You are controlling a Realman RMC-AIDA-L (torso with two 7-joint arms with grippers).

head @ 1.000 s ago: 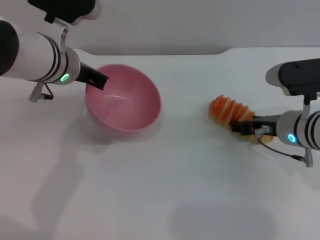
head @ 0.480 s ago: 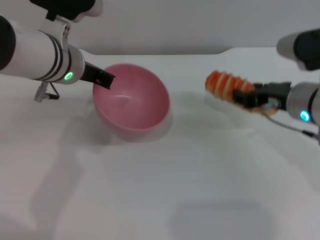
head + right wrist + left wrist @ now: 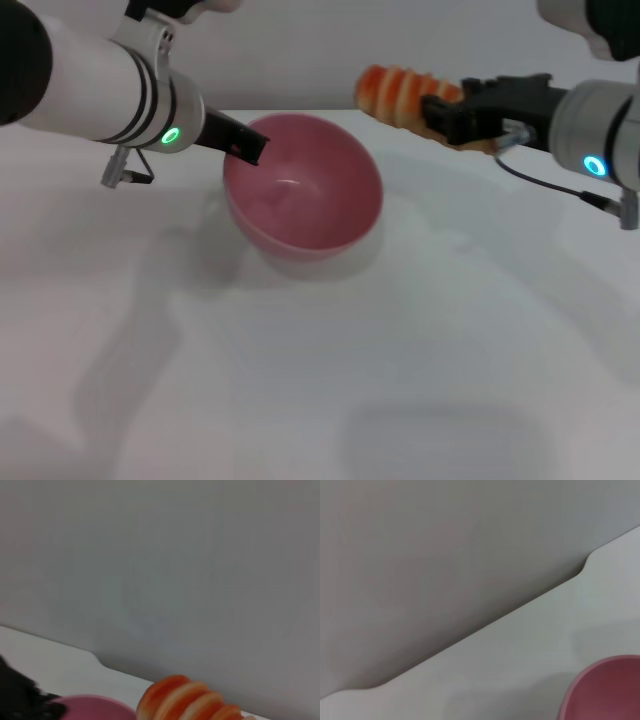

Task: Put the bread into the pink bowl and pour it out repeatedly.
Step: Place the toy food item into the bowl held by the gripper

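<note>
The white table (image 3: pixel 420 380) fills most of the head view. Above it, left of centre and toward the far side, the pink bowl (image 3: pixel 310 205) is held tilted, its opening turned toward the near right, and it looks empty. The left gripper (image 3: pixel 245 148) grasps the bowl's far-left rim with clenched fingers. The right gripper (image 3: pixel 445 115) is raised at the far right and clamps the bread (image 3: pixel 400 92), which hangs in the air just beyond the bowl's right rim, striped crust upward. The step in hand seems to be carrying the bread to the bowl. Next, I think, the right arm must bring the loaf over the opening, lower it, and release.
</note>
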